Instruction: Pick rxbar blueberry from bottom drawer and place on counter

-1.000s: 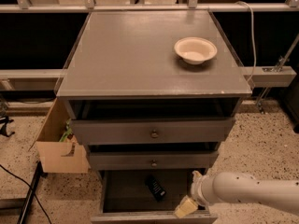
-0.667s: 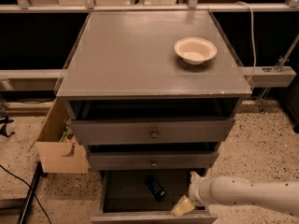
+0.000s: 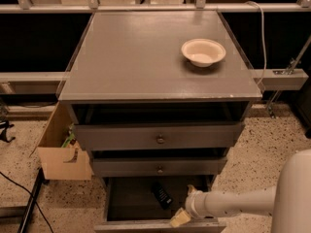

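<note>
Jaws at bottom drawer [image 3: 131, 198], near rxbar blueberry [image 3: 162, 196]

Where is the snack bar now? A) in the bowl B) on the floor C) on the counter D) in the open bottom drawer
D: the snack bar lies inside the bottom drawer, left of the gripper at the drawer's front right.

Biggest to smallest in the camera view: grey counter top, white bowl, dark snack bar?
Flat grey counter top
Round white bowl
Dark snack bar in the bottom drawer, near the gripper at its front right
</note>
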